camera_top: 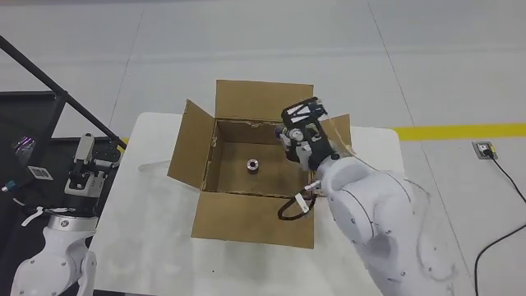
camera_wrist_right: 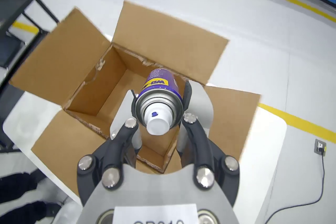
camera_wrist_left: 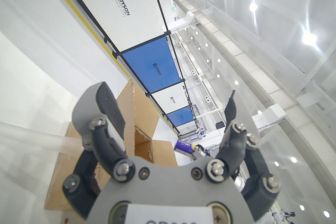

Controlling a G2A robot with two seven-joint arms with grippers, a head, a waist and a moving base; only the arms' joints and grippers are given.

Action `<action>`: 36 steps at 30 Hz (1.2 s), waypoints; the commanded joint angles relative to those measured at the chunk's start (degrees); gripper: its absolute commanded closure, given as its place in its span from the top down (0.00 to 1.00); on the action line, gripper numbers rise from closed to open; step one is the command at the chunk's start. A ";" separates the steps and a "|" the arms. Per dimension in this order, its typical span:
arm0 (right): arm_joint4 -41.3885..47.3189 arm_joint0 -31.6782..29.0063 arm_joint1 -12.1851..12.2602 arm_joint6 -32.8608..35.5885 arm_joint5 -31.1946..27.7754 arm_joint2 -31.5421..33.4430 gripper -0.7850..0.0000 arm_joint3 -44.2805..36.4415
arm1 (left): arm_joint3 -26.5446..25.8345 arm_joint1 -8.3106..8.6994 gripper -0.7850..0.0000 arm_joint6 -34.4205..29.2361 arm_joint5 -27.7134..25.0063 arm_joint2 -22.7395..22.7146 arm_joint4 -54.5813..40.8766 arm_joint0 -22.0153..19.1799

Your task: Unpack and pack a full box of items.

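Evidently mid-task: right gripper [camera_wrist_right: 160,93] clamps a spray can [camera_wrist_right: 160,83] above the open box [camera_top: 246,218] at frame centre, apparently one small item [camera_top: 252,164] inside; left gripper [camera_wrist_left: 168,99] spread, empty.

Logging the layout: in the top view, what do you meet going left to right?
left gripper → box's left flap → small round item → right gripper holding a spray can → floor socket

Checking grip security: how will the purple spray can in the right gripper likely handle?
The spray can looks like rigid metal, so the right gripper probably won't dent it. Its smooth round wall could slip or twist in the grip. Laid sideways in the cardboard box, it would likely roll.
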 commanded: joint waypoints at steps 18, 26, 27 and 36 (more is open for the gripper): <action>8.06 19.13 -8.96 -6.19 3.53 -17.04 0.22 51.61 | 0.00 0.00 1.00 0.00 0.00 0.00 0.00 0.00; 9.67 20.45 -10.43 -8.24 3.63 -16.88 0.48 55.36 | -0.71 -0.03 1.00 0.01 0.25 0.36 0.19 0.43; 9.59 20.43 -10.47 -8.21 3.57 -16.73 0.54 55.25 | -0.78 -0.03 1.00 -0.28 0.36 0.57 0.35 0.45; 8.23 18.00 -9.29 -8.17 3.66 -12.31 1.00 46.60 | -0.34 0.09 1.00 -2.29 2.66 2.93 3.11 -0.70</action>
